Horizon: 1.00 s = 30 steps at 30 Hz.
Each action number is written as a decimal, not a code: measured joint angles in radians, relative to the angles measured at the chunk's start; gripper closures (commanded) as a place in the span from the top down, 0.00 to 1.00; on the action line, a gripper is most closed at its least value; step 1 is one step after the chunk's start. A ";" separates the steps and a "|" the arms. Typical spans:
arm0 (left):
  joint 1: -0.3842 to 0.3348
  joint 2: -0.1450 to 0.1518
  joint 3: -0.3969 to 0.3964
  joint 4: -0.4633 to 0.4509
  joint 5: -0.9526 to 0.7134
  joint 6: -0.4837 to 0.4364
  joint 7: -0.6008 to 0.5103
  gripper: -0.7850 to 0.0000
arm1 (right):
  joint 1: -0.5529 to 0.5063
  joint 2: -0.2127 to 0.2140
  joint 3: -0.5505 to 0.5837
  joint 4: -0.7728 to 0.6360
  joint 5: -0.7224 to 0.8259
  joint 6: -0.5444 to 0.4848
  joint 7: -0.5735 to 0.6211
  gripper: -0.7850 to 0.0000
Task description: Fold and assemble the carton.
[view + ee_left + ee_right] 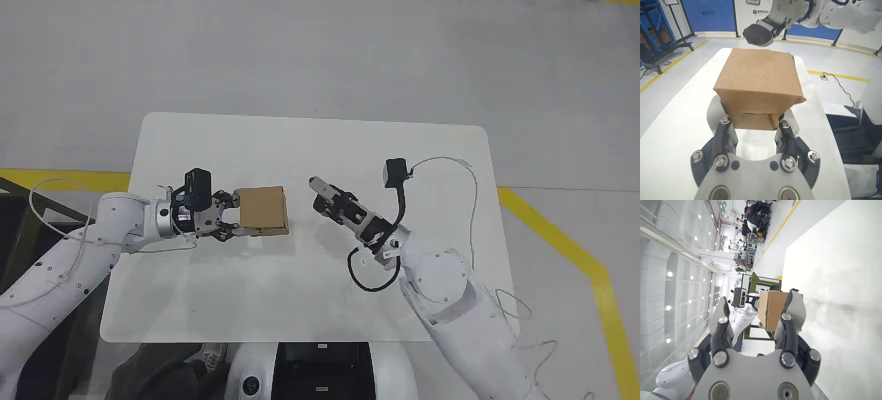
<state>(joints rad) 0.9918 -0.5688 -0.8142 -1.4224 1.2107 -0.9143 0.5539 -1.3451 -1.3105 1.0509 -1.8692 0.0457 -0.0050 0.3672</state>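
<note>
Centrally, carton (264,210) clamped end-on in left gripper (237,216), right gripper (320,193) wide, near its far edge, not touching.

Free table (420,150) room beyond carton (264,210)

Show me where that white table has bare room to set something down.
The table's far strip, beyond the carton, is bare; so is the near strip between the arms. The middle is crowded: the left gripper clamps the carton, and the open right gripper leaves only a narrow gap beside it.
</note>
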 measured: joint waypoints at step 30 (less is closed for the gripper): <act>-0.203 -0.265 0.244 0.245 0.001 0.069 -0.285 1.00 | -0.177 0.027 0.114 -0.046 -0.027 -0.192 -0.034 1.00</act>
<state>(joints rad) 0.7886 -0.8342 -0.5703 -1.1773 1.2117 -0.8449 0.2684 -1.5220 -1.2831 1.1652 -1.9150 0.0190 -0.1968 0.3335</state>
